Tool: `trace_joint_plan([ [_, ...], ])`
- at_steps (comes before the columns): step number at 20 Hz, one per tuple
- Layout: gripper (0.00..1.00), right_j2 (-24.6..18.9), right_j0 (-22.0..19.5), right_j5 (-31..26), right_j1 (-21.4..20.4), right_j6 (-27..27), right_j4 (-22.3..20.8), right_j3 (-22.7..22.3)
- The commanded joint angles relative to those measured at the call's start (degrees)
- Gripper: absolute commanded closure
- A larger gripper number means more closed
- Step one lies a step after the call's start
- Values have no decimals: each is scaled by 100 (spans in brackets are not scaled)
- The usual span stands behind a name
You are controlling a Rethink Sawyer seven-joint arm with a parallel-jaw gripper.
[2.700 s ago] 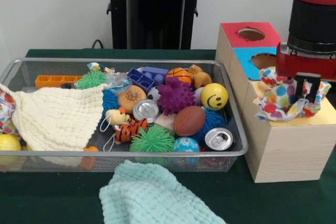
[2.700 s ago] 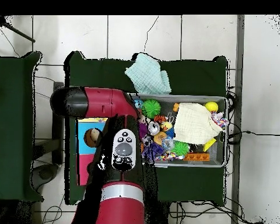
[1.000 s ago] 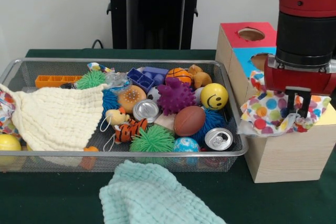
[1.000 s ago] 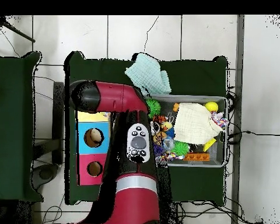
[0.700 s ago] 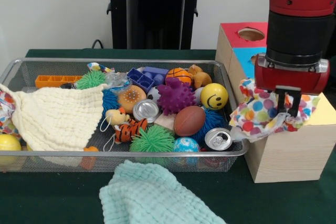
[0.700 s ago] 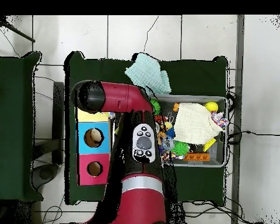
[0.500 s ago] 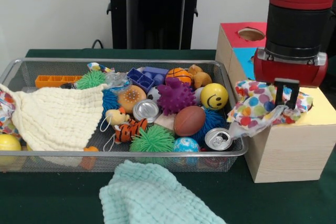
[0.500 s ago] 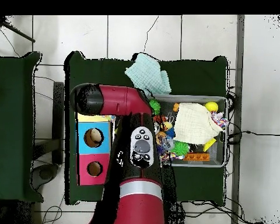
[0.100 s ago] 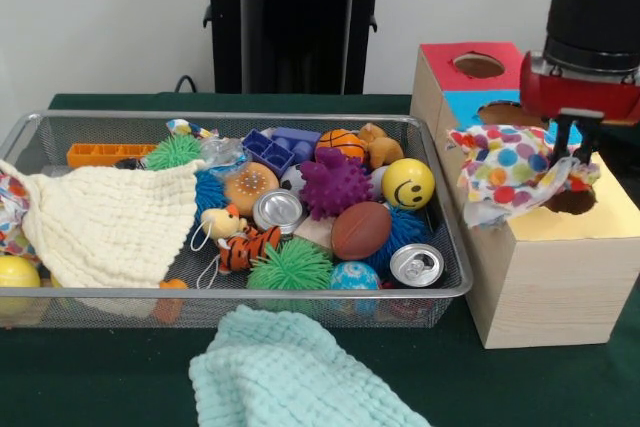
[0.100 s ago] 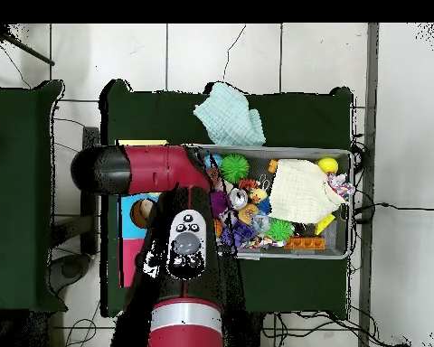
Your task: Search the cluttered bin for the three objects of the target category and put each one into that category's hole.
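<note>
A polka-dot cloth (image 9: 510,172) hangs bunched from my gripper (image 9: 578,152), which is shut on it just above the yellow part of the wooden box (image 9: 540,277). The cloth's tail drapes left over the box's edge, and it partly covers the yellow hole (image 9: 572,199). In the wire bin (image 9: 230,117) a cream cloth (image 9: 105,222) lies spread over the left half, also seen as the cream cloth (image 10: 302,190) from above. A mint cloth (image 9: 290,372) lies on the table in front of the bin. In the overhead view the red arm (image 10: 180,244) hides the gripper.
The box also has a red hole (image 9: 478,65) and a blue hole (image 9: 508,113) behind the yellow one. The bin's right half holds balls, cans, spiky toys and a small football (image 9: 361,230). Another spotted fabric (image 9: 12,209) peeks out at the bin's left end.
Over the last second the gripper moved a little farther back over the box, carrying the polka-dot cloth with it. The bin's contents have not moved.
</note>
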State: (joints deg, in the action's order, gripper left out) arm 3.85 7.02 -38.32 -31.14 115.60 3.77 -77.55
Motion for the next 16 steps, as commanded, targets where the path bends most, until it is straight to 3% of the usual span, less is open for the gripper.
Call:
trace_joint_plan([
  [1,100,84,57,-665,-122,894,-1,-824],
  [12,100,-245,-297,124,459,447,-74,-614],
  [16,100,-310,-379,168,606,309,-140,-430],
])
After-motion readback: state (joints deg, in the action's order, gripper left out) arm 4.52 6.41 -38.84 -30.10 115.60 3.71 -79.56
